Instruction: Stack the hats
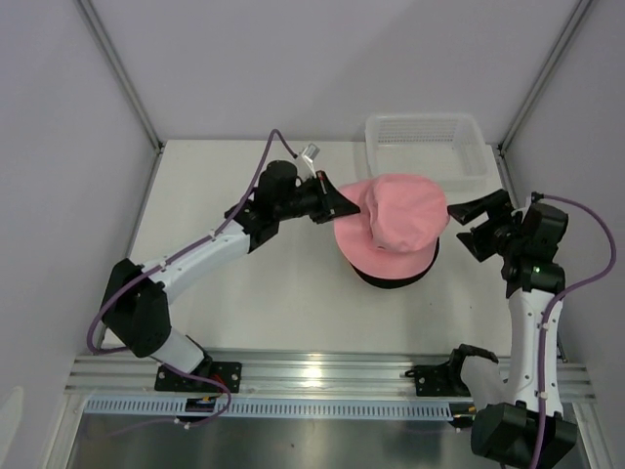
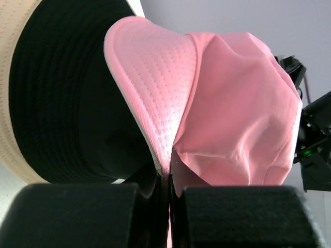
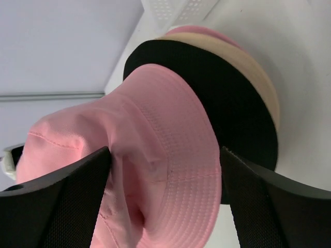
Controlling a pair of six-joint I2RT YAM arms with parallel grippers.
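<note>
Right of the middle of the table (image 1: 244, 303), a soft, light, floppy pink hat (image 1: 405, 220) hangs above the black hat (image 1: 395, 280); its brim (image 2: 150, 88) is best to hold. My left arm (image 1: 195, 259) reaches across, my left end effector (image 1: 349, 208) pinched on that brim. My right end effector (image 1: 465, 223) gapes wide beside it.

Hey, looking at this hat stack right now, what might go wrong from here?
1. The left claw is shut on the brim of the pink hat; retreating without opening could carry it away from the black hat beneath.
2. That hat hangs crumpled and tilted, so it may settle crooked or slide off on release.
3. The right claw, open beside the crown, might snag fabric if it closes.
</note>
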